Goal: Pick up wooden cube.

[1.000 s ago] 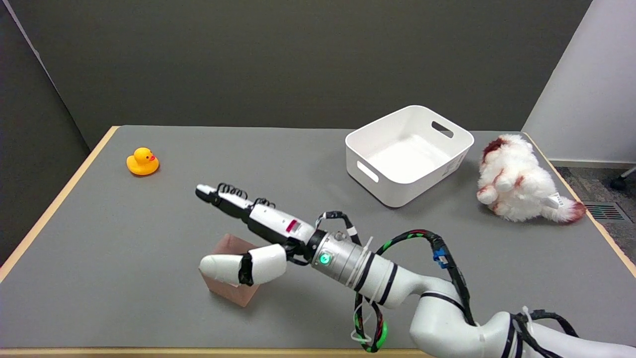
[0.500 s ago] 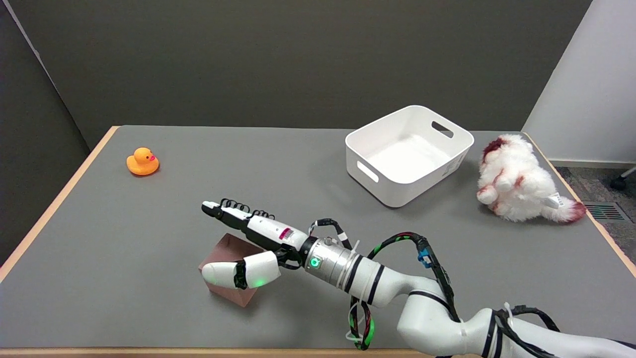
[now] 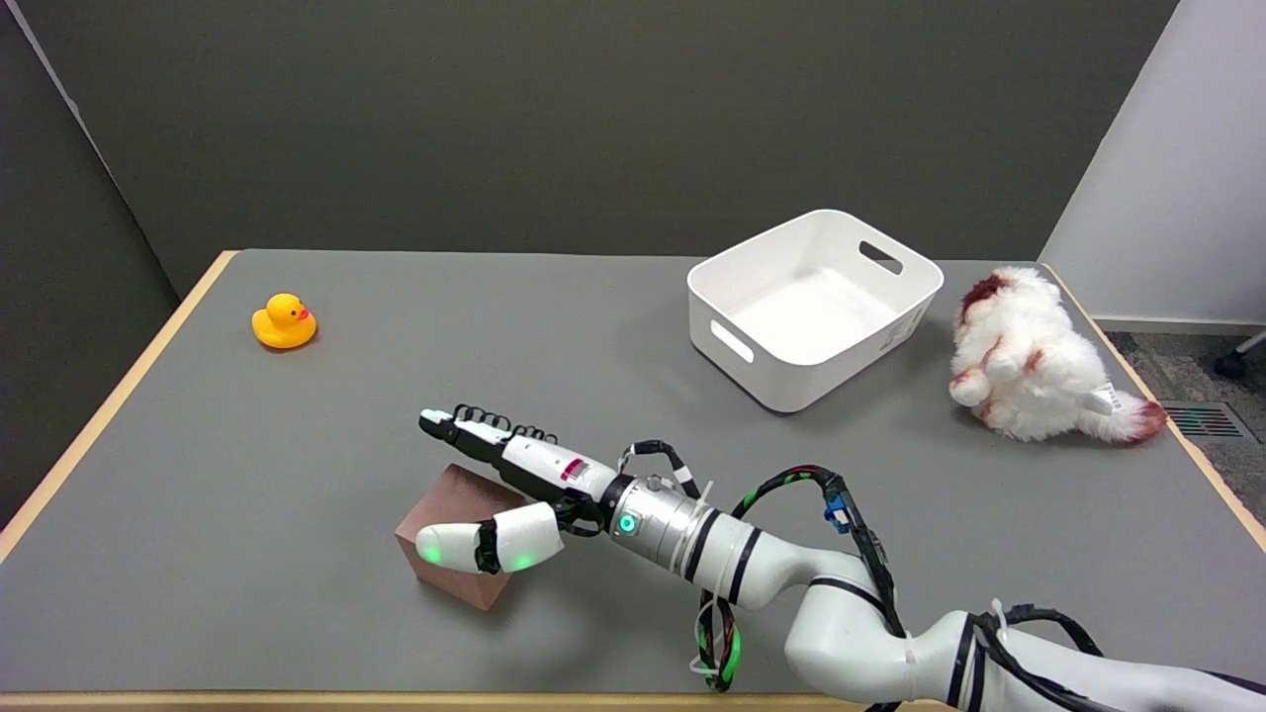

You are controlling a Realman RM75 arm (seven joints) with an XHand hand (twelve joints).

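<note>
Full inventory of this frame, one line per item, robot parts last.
wooden cube: 1, reddish-brown, near-left part of the table, partly under the robot hand
rubber duck: 1, yellow with orange beak, far-left of the table
bin: 1, white, open top with handle slots, nothing visible inside, far-right of centre
plush toy: 1, white with dark red patches, lying right of the bin near the table's right edge
table: 1, grey top with light wood edging
right arm: 1, white with black bands and cables, reaching in from the lower right
robot hand: 1, black and white, fingers spread around the wooden cube, thumb across its near side, not yet closed on it
</note>
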